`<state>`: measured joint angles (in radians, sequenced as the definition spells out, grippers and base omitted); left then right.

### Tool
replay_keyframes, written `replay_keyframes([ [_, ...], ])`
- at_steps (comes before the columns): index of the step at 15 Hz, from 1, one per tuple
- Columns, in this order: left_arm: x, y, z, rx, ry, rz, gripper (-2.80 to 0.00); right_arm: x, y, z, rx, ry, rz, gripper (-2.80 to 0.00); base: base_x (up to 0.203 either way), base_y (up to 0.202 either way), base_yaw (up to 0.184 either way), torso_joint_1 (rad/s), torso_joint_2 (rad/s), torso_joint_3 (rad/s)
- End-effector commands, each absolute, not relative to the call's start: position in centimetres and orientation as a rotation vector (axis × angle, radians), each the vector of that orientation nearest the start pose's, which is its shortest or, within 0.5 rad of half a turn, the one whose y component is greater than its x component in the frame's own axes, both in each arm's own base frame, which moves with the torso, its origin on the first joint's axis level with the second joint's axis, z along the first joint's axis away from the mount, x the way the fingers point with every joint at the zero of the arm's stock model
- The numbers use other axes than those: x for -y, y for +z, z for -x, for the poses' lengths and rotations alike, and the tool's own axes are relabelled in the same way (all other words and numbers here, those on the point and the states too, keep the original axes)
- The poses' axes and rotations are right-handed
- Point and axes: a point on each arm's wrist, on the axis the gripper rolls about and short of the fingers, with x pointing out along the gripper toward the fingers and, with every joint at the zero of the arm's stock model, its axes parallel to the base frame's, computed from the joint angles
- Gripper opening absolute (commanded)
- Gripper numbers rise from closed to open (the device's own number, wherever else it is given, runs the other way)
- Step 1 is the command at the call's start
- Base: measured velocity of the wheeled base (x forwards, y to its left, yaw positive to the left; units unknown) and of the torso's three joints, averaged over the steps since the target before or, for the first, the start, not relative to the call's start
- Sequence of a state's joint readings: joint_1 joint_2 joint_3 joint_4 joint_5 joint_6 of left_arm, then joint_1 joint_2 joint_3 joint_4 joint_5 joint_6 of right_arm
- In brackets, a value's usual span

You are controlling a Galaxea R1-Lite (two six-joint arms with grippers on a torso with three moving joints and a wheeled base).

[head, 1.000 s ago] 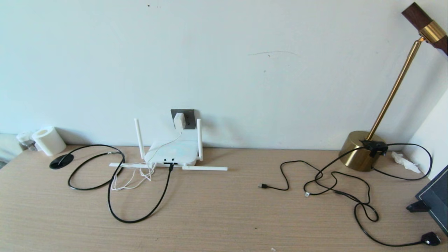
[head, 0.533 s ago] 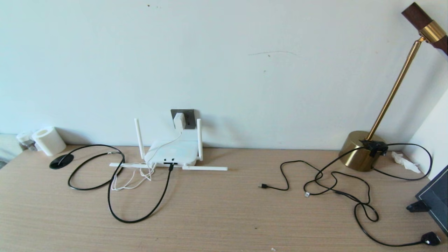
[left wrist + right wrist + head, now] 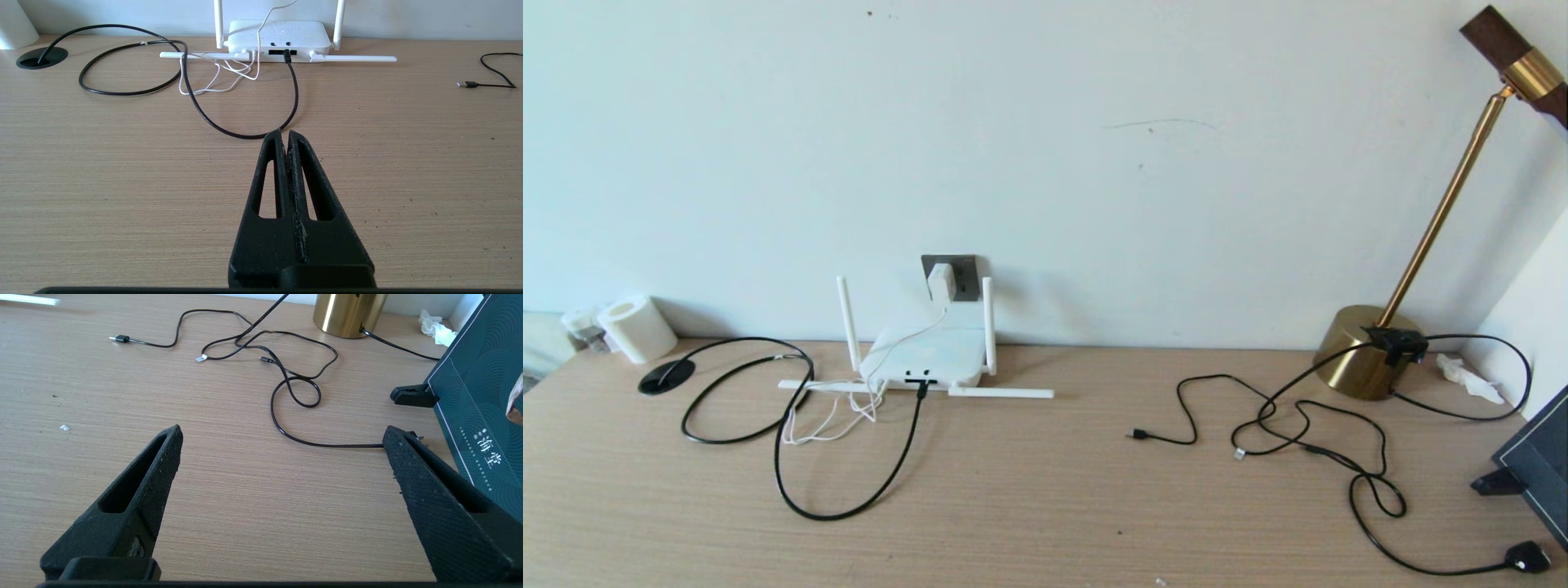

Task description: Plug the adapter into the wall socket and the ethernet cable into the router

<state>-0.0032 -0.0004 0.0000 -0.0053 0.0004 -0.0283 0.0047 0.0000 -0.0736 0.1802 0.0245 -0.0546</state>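
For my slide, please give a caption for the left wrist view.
Left gripper, fingers shut, hovers over the desk before the router, ethernet cable plugged in.

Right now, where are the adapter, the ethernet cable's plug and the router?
adapter (image 3: 941,282), head view, front face of the white block seated in the wall plate.
ethernet cable (image 3: 287,56), left wrist view, black plug tip in the port.
router (image 3: 927,357), head view, flat white top.

One router (image 3: 925,357) with four antennas (image 3: 848,323); one adapter (image 3: 941,282); one wall socket (image 3: 964,276); one ethernet cable (image 3: 849,506); one thin white cord (image 3: 829,416); one paper roll (image 3: 637,328); one brass lamp (image 3: 1364,351); two end effectors (image 3: 285,136) (image 3: 282,437).
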Motion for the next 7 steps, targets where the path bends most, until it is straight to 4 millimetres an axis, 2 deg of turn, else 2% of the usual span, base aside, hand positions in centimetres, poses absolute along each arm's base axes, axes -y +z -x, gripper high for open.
replay_keyframes([
  [1,-0.01,7.57,2.26,0.003,-0.002,0.029,-2.80,-0.04,7.68,2.92,-0.109,0.032,0.059,0.00,0.000,0.000,0.000,0.000,0.00,0.000],
  [7,-0.01,7.56,2.26,0.002,-0.002,0.029,-2.80,-0.04,7.72,2.93,-0.108,0.032,0.045,0.00,0.000,0.000,0.000,0.000,0.00,0.000],
])
